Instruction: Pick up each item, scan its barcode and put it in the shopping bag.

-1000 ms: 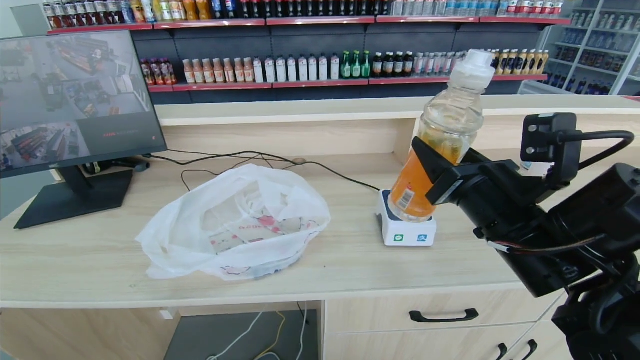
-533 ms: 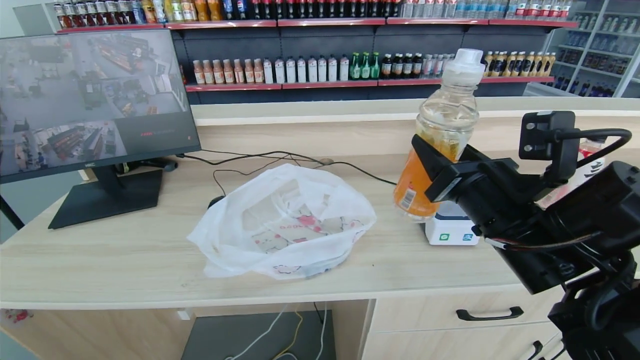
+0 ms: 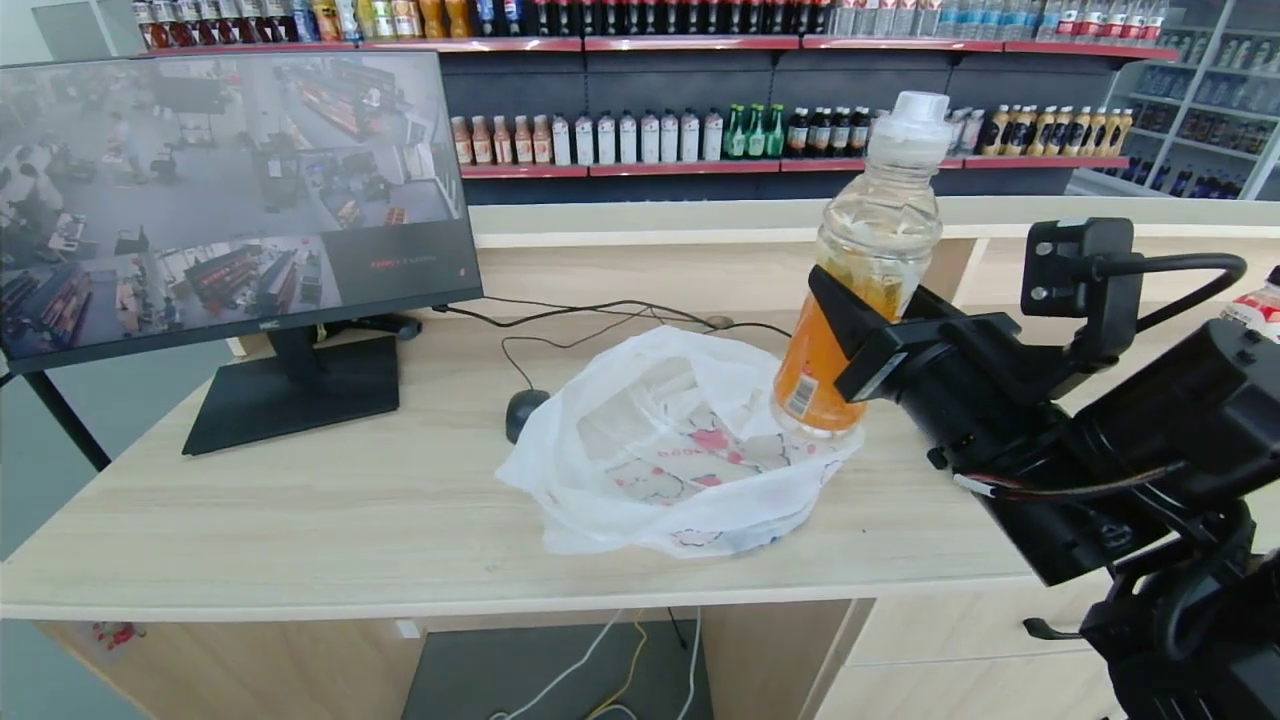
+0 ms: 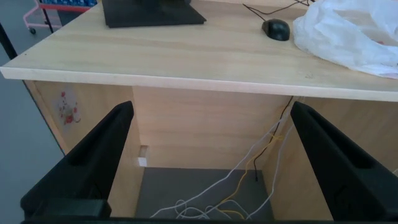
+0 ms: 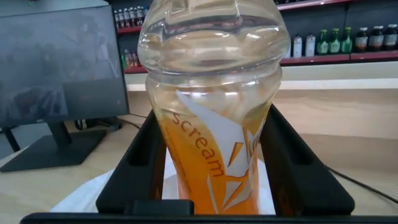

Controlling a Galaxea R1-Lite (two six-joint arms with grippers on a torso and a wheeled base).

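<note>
1. R pincer [image 3: 850, 335] is pinching the bottle [image 3: 872, 250] around its orange lower half, w/ one black finger pressing on each side.
2. Bottle is standing up out of the R pincer, tilted a bit, w/ white cap on top. The clear upper part is sitting above the fingers and the barcode label just below them.
3. Shopping bag [image 3: 680, 455] is lying open on the counter [image 3: 300, 510], below the R pincer and to its left. The bottle's base is hanging over the bag's right rim; can't tell if it's touching the plastic.
4. Mouse [image 3: 523, 410] is sitting just past the bag's far-left edge, well apart from the R pincer.
5. Monitor [image 3: 220, 190] is standing further left again, at the back of the counter.
6. L pincer [image 4: 211, 124] is hanging w/ fingers spread wide, gripping nothing, low in front of the counter. The counter's front edge is running ahead of it, and cables [image 4: 261, 168] are dangling in the opening underneath.
</note>
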